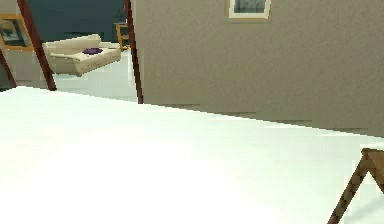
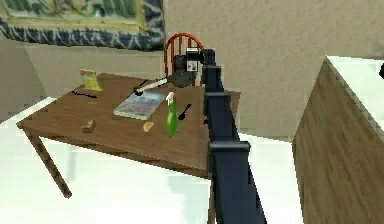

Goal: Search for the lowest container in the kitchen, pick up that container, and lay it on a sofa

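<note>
Gripper (image 2: 142, 90) by the book (image 2: 133, 106) on the wooden table (image 2: 115, 130), can't tell finger state or whether it holds anything; likeliest container, the green bottle (image 2: 172, 120), stands upright toward the table's near edge, probably light, rigid, slick, tippy, so take it mid-body

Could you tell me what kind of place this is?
Most likely a house: a wooden table with small things on it and a chair behind it, and a sofa in a further room, seen through a doorway.
</note>
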Tool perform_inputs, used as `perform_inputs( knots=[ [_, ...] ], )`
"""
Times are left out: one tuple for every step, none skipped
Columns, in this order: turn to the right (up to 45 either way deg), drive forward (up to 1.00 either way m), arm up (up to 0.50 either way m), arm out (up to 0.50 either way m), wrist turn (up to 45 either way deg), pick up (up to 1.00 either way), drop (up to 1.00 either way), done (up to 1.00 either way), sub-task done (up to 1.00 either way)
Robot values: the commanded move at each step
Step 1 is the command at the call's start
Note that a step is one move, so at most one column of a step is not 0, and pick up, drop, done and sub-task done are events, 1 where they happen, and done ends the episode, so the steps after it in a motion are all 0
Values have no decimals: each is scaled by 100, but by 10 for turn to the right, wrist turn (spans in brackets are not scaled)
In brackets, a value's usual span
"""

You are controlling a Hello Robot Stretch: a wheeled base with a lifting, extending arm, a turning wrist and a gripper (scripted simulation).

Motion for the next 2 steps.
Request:
perform_inputs(
  knots=[
    [0,0,0,0,240,0,0,0,0],
    [0,0,-30,0,0,0,0,0,0]
  ],
)
